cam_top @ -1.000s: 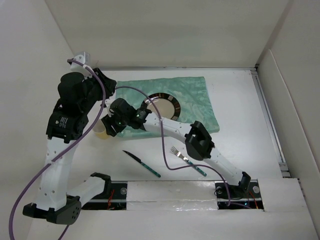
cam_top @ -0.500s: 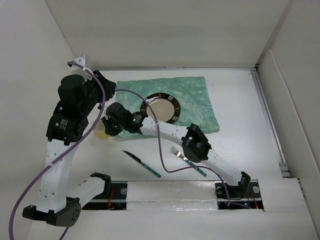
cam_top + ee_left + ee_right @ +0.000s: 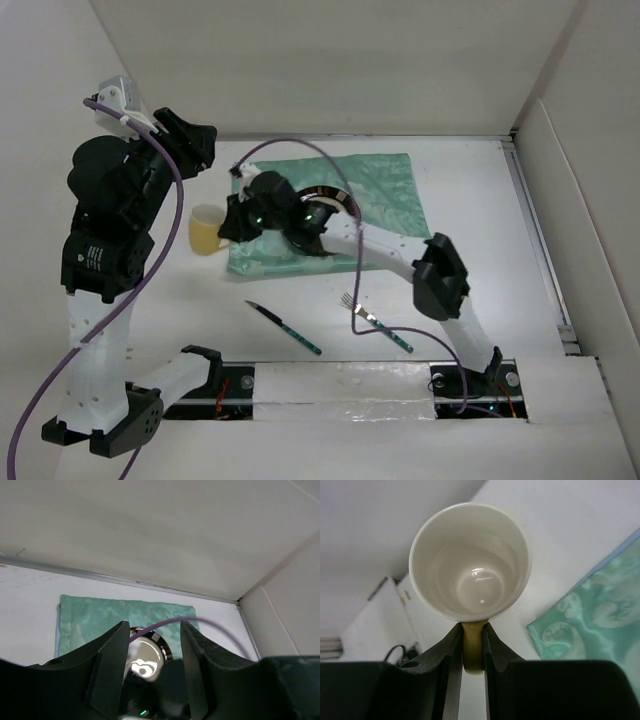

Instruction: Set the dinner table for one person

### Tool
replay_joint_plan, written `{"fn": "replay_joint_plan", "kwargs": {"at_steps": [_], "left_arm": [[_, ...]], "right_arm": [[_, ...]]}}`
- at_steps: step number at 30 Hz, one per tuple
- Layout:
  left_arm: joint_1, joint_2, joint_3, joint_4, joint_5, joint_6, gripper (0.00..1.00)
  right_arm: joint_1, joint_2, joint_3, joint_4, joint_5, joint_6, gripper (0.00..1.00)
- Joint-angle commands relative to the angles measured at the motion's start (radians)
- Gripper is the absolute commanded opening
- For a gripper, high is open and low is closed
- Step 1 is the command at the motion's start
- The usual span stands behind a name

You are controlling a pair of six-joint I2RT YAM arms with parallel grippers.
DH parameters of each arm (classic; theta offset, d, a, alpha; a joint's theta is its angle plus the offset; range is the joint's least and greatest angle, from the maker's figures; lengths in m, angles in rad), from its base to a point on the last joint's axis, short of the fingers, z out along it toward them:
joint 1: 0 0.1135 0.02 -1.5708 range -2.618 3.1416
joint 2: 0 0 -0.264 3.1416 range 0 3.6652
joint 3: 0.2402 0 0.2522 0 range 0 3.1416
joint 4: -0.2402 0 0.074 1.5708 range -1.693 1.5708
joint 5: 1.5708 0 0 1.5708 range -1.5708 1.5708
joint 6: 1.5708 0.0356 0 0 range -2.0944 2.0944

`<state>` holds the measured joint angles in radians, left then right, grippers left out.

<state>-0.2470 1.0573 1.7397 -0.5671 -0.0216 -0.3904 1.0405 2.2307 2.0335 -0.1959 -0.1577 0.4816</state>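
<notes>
The white desk (image 3: 480, 250) lies under the green cloth (image 3: 390, 190) and stretches past it on every side to the white walls. Just off the cloth's left edge, the right pincer (image 3: 472, 630) is closed narrowly on the handle of a pale yellow mug (image 3: 470, 560). The left pincer (image 3: 153, 627) hangs high up off the cloth's back left corner, fingers apart, holding nothing. A plate (image 3: 340, 197) sits on the cloth; a knife (image 3: 283, 326) and fork (image 3: 375, 320) lie near its front edge
</notes>
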Motion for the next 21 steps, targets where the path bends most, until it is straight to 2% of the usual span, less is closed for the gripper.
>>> {"fn": "replay_joint_plan", "kwargs": {"at_steps": [1, 2, 3, 5, 7, 10, 14, 15, 16, 17, 18, 19, 20, 21], "left_arm": [[-0.003, 0.029, 0.002, 0.036, 0.070, -0.004, 0.42], [-0.003, 0.032, -0.008, 0.051, 0.086, -0.008, 0.42], [-0.003, 0.044, -0.035, 0.084, 0.129, -0.027, 0.43], [-0.003, 0.047, -0.045, 0.093, 0.143, -0.037, 0.44], [-0.003, 0.072, -0.060, 0.125, 0.190, -0.039, 0.44], [-0.003, 0.142, -0.058, 0.136, 0.241, -0.024, 0.44], [-0.003, 0.248, -0.087, 0.179, 0.284, -0.001, 0.43], [-0.003, 0.274, -0.088, 0.187, 0.267, 0.004, 0.43], [-0.106, 0.341, -0.069, 0.171, 0.176, 0.048, 0.43], [-0.189, 0.395, -0.033, 0.153, 0.043, 0.092, 0.43], [-0.259, 0.456, 0.085, 0.119, -0.159, 0.128, 0.43], [-0.317, 0.525, 0.165, 0.023, -0.193, 0.128, 0.42], [-0.317, 0.625, 0.243, -0.017, -0.190, 0.104, 0.41], [-0.317, 0.639, 0.295, -0.022, -0.140, 0.084, 0.41]], "right_arm": [[-0.143, -0.256, -0.076, 0.282, -0.002, 0.055, 0.00], [-0.175, -0.319, -0.160, 0.280, 0.004, 0.057, 0.00], [-0.285, -0.383, -0.249, 0.286, 0.004, 0.052, 0.00], [-0.324, -0.437, -0.324, 0.286, 0.009, 0.046, 0.00], [-0.440, -0.483, -0.390, 0.271, 0.020, 0.023, 0.00], [-0.580, -0.491, -0.409, 0.222, 0.040, -0.027, 0.00], [-0.709, -0.431, -0.346, 0.119, 0.066, -0.107, 0.00], [-0.729, -0.396, -0.316, 0.107, 0.073, -0.133, 0.00], [-0.747, -0.376, -0.315, 0.095, 0.082, -0.133, 0.00], [-0.778, -0.359, -0.284, 0.079, 0.092, -0.152, 0.00], [-0.792, -0.329, -0.263, 0.079, 0.096, -0.169, 0.00], [-0.806, -0.312, -0.253, 0.076, 0.095, -0.175, 0.00], [-0.829, -0.295, -0.243, 0.067, 0.092, -0.178, 0.00], [-0.838, -0.281, -0.233, 0.062, 0.087, -0.187, 0.00]]}}
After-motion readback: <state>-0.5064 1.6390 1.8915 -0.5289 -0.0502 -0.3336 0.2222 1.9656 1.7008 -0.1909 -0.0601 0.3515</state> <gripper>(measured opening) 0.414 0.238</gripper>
